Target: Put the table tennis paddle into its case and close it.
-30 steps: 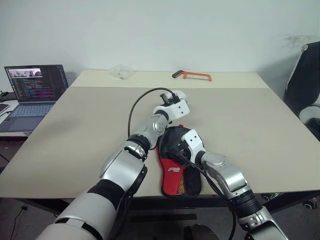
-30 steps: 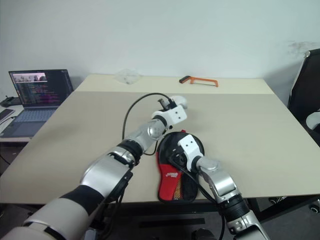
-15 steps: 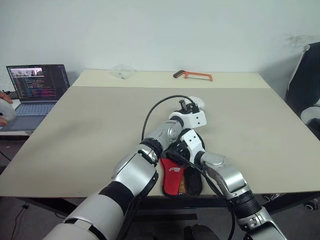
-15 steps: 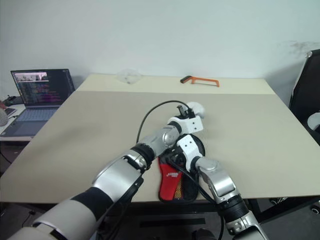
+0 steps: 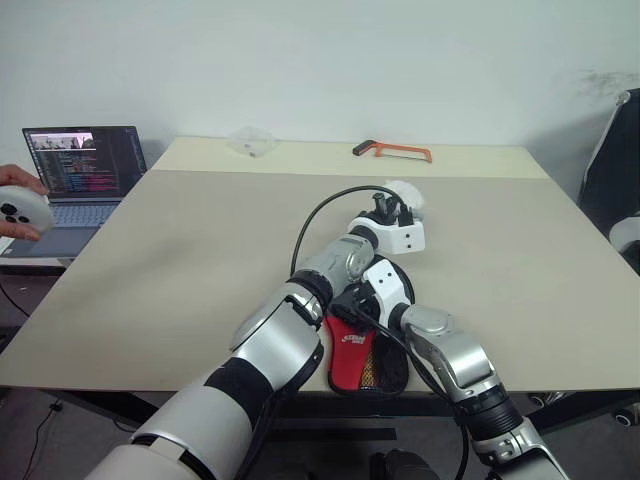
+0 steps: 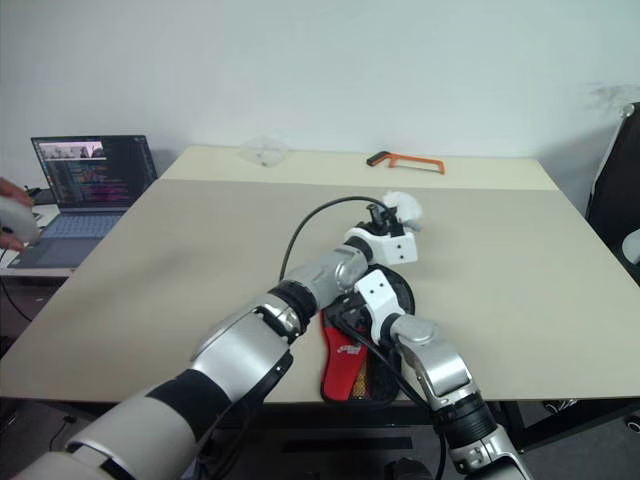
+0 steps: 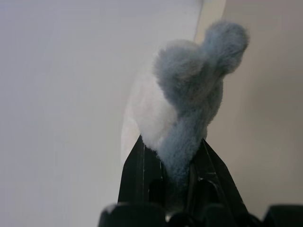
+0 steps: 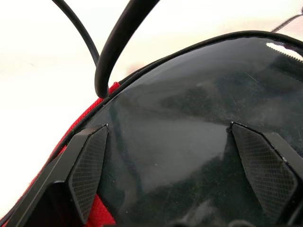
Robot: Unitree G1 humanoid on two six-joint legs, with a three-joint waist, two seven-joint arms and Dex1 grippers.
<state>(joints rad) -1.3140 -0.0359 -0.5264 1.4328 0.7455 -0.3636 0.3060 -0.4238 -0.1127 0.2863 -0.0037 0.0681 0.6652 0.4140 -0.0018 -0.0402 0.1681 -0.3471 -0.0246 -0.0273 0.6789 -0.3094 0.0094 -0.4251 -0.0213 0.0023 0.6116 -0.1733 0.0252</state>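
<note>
The case (image 5: pixel 352 355) lies at the table's near edge, its red lettered panel and mesh towards me and its round end away from me. My right gripper (image 8: pixel 166 126) is open, its two fingers spread wide over the case's clear window (image 8: pixel 189 118). A dark round shape lies under that window; I cannot tell whether it is the paddle. My left gripper (image 7: pixel 173 142) is shut on a whitish-grey fluffy lump (image 5: pixel 405 193) and holds it above the table just beyond the case's round end. The left forearm crosses over the case and hides part of it.
An orange-framed hacksaw (image 5: pixel 392 150) and a clear crumpled thing (image 5: pixel 248 142) lie at the table's far edge. A laptop (image 5: pixel 85 165) stands on a side desk at the left, where a person's hand holds a white controller (image 5: pixel 20 208). A black chair (image 5: pixel 615 170) stands at the right.
My left gripper has carried the fluffy lump to the right, past the case's round end. A person's hand with a controller has come in at the left. The right gripper has kept still.
</note>
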